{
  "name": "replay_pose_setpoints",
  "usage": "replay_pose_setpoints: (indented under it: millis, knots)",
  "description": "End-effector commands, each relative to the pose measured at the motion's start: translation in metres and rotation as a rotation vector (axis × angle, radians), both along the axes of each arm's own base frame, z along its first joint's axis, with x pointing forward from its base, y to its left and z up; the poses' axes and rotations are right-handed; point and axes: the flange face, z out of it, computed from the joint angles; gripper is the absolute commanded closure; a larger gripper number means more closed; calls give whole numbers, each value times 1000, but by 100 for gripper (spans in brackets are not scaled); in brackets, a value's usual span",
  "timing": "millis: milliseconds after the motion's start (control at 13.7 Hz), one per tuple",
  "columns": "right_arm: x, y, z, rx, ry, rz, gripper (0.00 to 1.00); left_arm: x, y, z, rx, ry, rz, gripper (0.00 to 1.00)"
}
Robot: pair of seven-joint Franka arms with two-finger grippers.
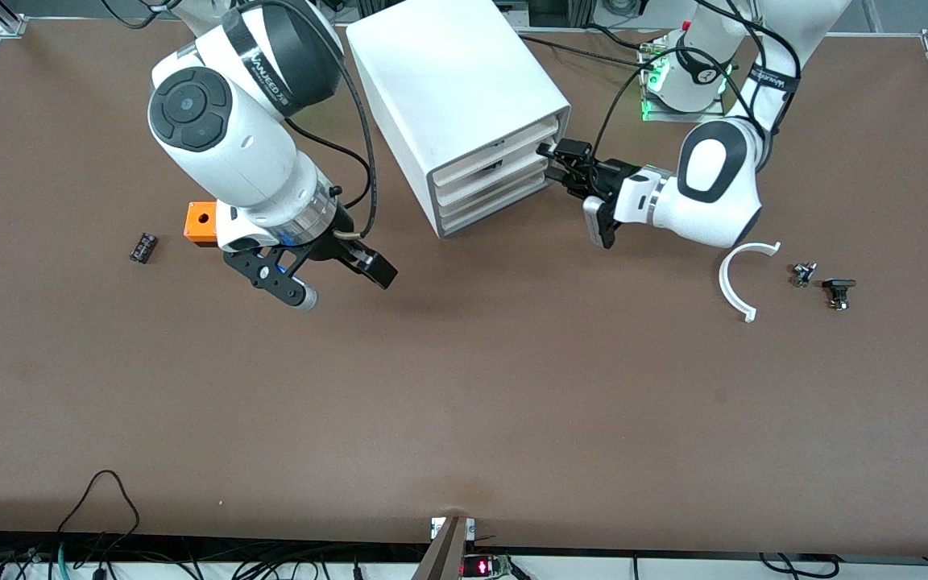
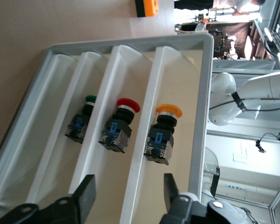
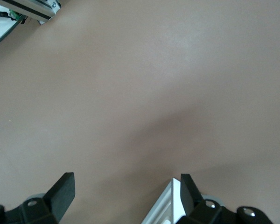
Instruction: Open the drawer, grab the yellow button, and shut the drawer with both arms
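Observation:
The white cabinet [image 1: 448,72] stands at the table's robot side. Its four compartments are open at the front. The topmost compartment holds a small dark button [image 2: 162,137] capped in orange. The two below it hold buttons with red and green caps. My left gripper [image 1: 548,159] is at the cabinet's front, level with the upper compartments. Its fingers [image 2: 86,191] stand open astride the lip between the top two compartments, holding nothing. My right gripper [image 1: 343,286] hangs open over bare table beside the cabinet, whose corner [image 3: 168,207] shows. The button is in plain view.
An orange cube with a hole [image 1: 200,221] and a small black block [image 1: 142,246] lie toward the right arm's end. A white curved strip [image 1: 742,278] and two small dark parts [image 1: 804,274] [image 1: 838,292] lie toward the left arm's end.

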Motion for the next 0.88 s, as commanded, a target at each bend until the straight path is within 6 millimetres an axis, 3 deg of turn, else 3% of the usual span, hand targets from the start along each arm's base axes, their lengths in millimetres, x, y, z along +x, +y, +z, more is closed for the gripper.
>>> replay_pose_setpoints:
  millis: [0,219,510,802]
  knots:
    - [0,23,2,28,11,-55,0,-20,-3,-27,-92,-21,-12,42]
    - [-2,47,-2,48,19,-122,0,-28,-10,-31,-119,5,7,44]
    - [-4,60,-3,76,21,-134,0,-40,-20,-32,-147,36,11,45]
    - [-5,70,-8,104,31,-182,0,-51,-24,-39,-163,42,12,56]
